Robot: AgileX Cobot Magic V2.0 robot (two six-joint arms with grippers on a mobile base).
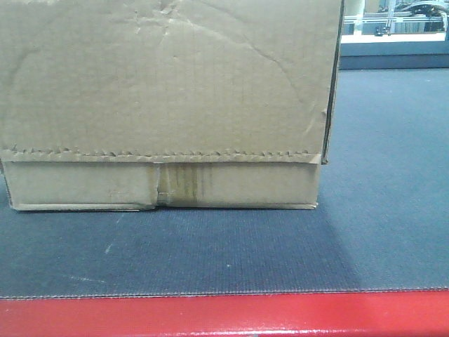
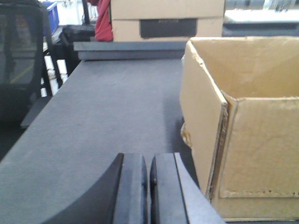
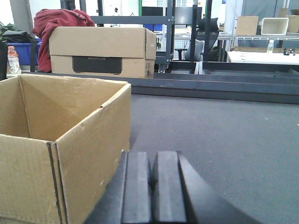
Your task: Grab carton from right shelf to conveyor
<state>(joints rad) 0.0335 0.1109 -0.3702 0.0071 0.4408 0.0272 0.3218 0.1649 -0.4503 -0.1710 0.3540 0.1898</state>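
The carton is an open-topped brown cardboard box with a creased face and a perforated line low down. It rests on the dark grey conveyor, just behind the belt's red front edge. In the left wrist view my left gripper is shut and empty, low over the conveyor, just left of the carton. My right gripper is also shut on nothing, close beside the right wall of the carton. Neither gripper touches the box. The right shelf is out of view.
Beyond the belt's far rail stands another cardboard box with a red cloth draped on it. A black mesh chair stands off the belt's left side. A white table and racks fill the background.
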